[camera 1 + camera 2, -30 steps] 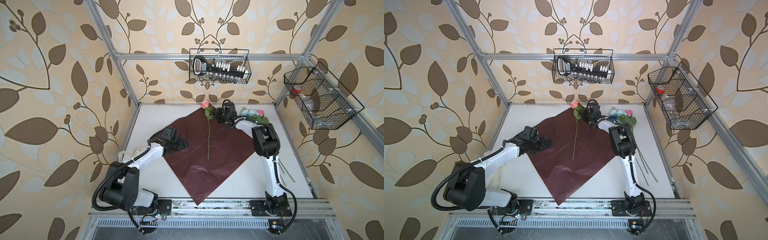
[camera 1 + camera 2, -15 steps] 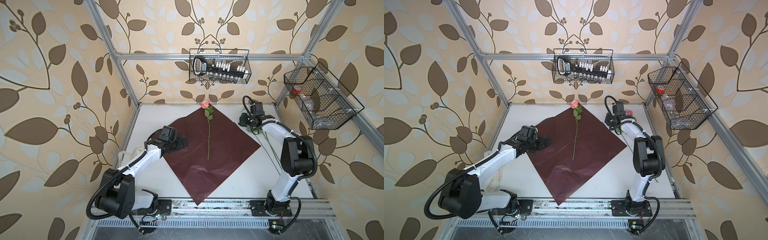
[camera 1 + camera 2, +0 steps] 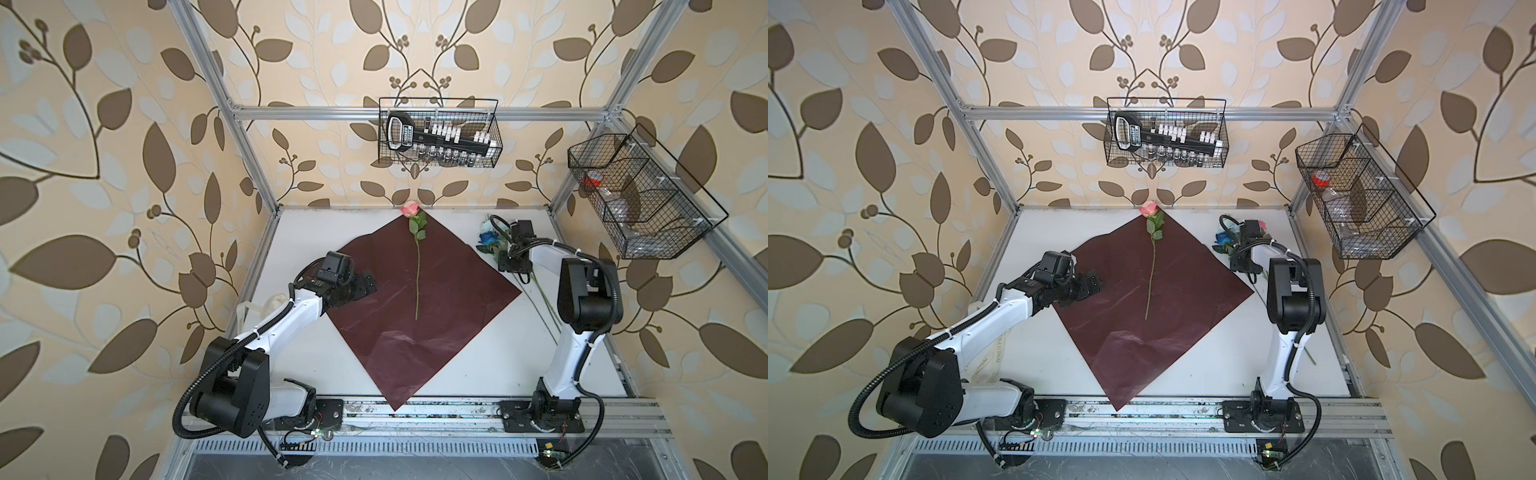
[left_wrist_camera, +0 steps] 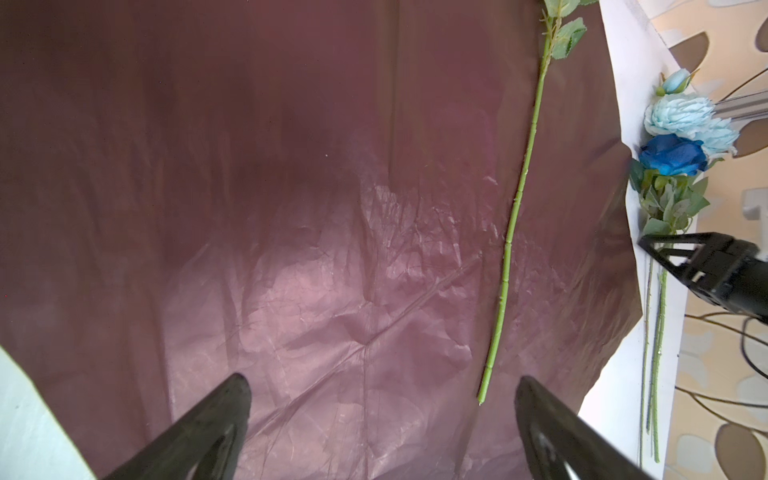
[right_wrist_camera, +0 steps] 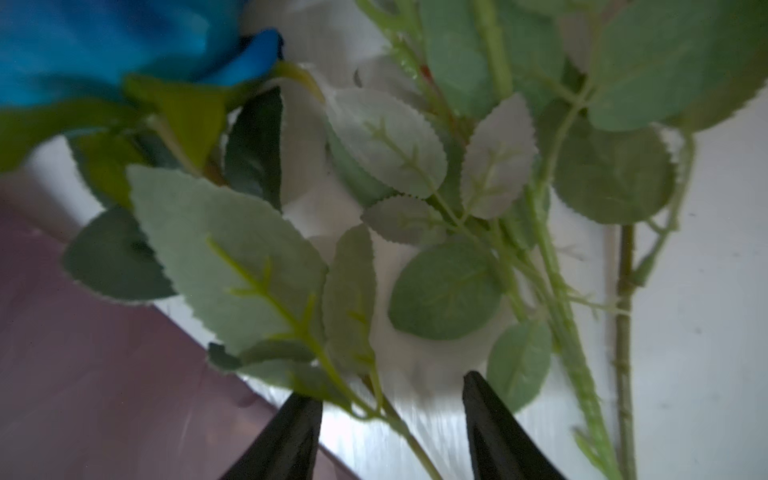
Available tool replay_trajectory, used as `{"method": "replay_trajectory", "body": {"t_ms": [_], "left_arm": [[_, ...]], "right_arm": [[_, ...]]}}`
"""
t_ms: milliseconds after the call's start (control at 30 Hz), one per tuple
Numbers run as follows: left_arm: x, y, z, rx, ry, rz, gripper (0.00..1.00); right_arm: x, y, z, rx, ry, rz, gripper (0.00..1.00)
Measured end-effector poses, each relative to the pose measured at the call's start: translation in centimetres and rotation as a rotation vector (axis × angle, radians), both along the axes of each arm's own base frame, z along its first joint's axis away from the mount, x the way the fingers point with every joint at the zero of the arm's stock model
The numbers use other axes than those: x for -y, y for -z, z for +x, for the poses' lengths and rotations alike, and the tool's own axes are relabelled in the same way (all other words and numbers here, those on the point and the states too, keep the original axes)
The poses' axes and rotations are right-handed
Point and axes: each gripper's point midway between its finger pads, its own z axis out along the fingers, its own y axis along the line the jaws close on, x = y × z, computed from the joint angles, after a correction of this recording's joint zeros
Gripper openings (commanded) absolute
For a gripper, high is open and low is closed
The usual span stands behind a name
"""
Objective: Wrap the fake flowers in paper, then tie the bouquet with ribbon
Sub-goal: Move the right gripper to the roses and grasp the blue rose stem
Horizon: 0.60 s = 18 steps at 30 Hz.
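The bouquet of fake flowers [image 3: 487,240] lies at the back right of the table, just off the dark red sheet [image 3: 440,332]; dark-blue and pale-blue blooms [image 4: 673,156] and green leaves [image 5: 232,249] show. My right gripper [image 3: 509,265] hangs low over its stems just below the leaves. It is open [image 5: 392,399], with a thin leafy twig passing loosely between the fingers. A single pink rose [image 3: 410,208] lies along the sheet's middle. My left gripper [image 3: 369,286] stands wide open [image 4: 382,382] over the sheet's left part, holding nothing.
Long green stems [image 3: 545,305] trail along the right side, past the right arm. A cream ribbon [image 3: 988,365] lies under the left arm. Wire baskets hang on the back wall [image 3: 438,137] and the right wall [image 3: 642,195].
The right arm has swung from the back middle near the pink rose over to the blue flowers at the right. The left arm has hardly moved.
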Motion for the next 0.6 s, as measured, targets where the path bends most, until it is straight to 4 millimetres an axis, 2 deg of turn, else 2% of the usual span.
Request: {"method": "replay_trajectory", "body": {"t_ms": [33,167,233,333,467,600], "left_arm": [[0.0,0.0,0.0,0.0,0.001,-0.001,0.99],[0.2,0.2,0.0,-0.008,0.007,-0.009,0.99],[0.3,0.2,0.0,-0.007,0.008,-0.011,0.99],[0.3,0.2,0.0,-0.006,0.007,-0.012,0.99],[0.3,0.1,0.1,-0.005,0.007,-0.012,0.99],[0.3,0.1,0.1,-0.005,0.007,-0.012,0.99]], "right_arm": [[0.0,-0.1,0.5,0.005,-0.007,-0.001,0.51],[-0.3,0.2,1.7,0.011,-0.04,0.004,0.27],[-0.4,0.2,1.9,0.012,-0.048,0.008,0.13],[-0.5,0.2,1.8,0.003,-0.065,0.005,0.0],[-0.5,-0.6,2.0,-0.001,-0.076,0.0,0.0],[-0.8,-2.4,2.6,0.03,-0.083,0.004,0.0]]}}
